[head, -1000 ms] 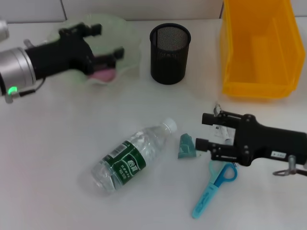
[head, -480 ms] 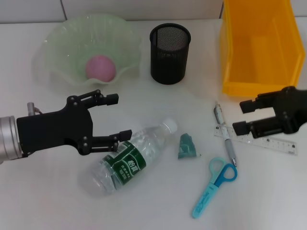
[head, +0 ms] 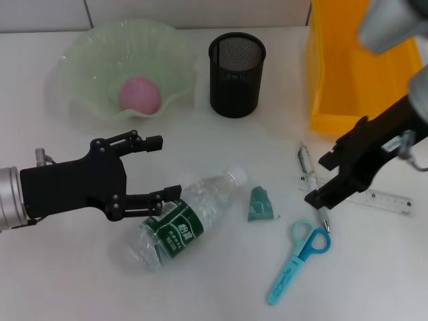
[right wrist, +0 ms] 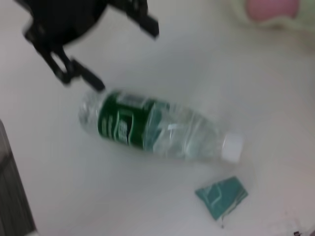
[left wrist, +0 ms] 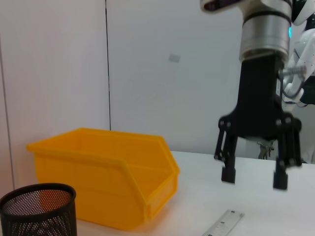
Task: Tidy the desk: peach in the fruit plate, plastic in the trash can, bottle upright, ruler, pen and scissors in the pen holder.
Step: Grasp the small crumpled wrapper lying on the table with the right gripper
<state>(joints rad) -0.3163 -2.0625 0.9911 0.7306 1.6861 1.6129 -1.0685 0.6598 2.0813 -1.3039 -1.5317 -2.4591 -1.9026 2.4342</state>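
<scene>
White desk (head: 60, 281) holds all the things. The pink peach (head: 140, 93) sits inside the pale green fruit plate (head: 80, 73), at the far left corner of the desk. The black mesh pen holder (head: 237, 65) stands by the far edge, in the middle, and the yellow trash can (head: 348, 73) fills the far right corner.

The bottle (head: 184, 217) lies on its side near the middle of the desk, with its white cap pointing toward the far right. The small teal plastic (head: 261, 204) lies just beside the cap, not touching it. The blue scissors (head: 299, 259) lie near the front edge, toward the right. The silver pen (head: 309, 175) and the clear ruler (head: 381, 199) lie close together on the right side.

The left gripper (head: 159, 168) hangs on the left side of the desk, just beside the bottle. Its fingers are wide apart and hold nothing. The right gripper (head: 324, 179) hangs over the pen and ruler, pointing down. Its fingers are spread apart too, with nothing between them.
</scene>
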